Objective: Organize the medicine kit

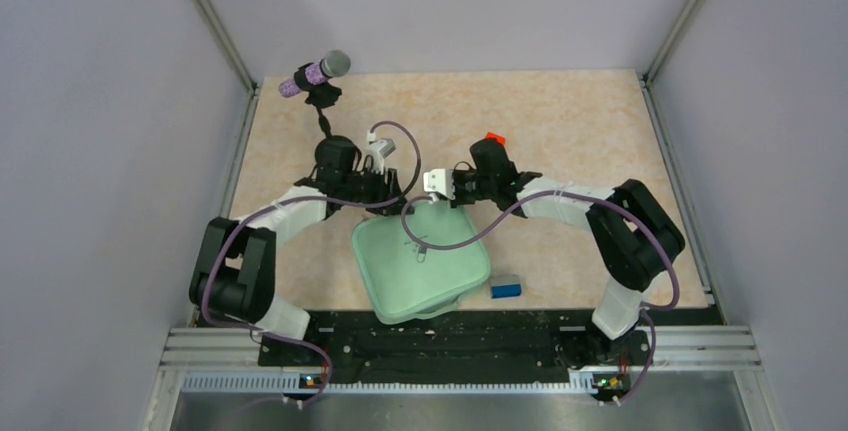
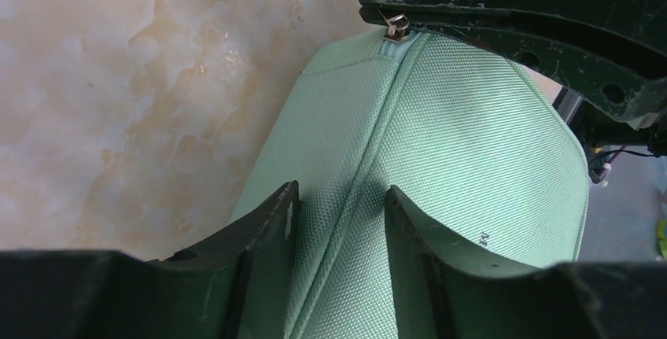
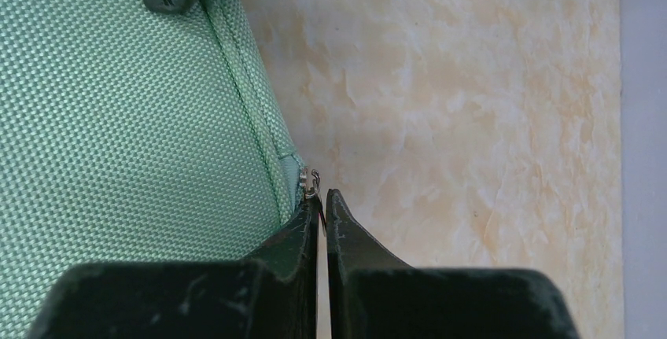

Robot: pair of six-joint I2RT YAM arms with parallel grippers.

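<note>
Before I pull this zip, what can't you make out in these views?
Inside of the medicine kit: closed in every view.
Zip pull: in the top view, hidden under the right pincer; both wrist views show it, jaws shut on it.
Left pincer: wrist view shows fingers either side of the kit's seam; squeezing or not, unclear.
Blue block, orange-red block: too small in the top view to identify.

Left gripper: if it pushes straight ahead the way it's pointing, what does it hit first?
The medicine kit: the left gripper straddles its zipper seam, so it would likely run along the fabric. Farther on, the right gripper sits at the zipper pull; depth unclear.
</note>
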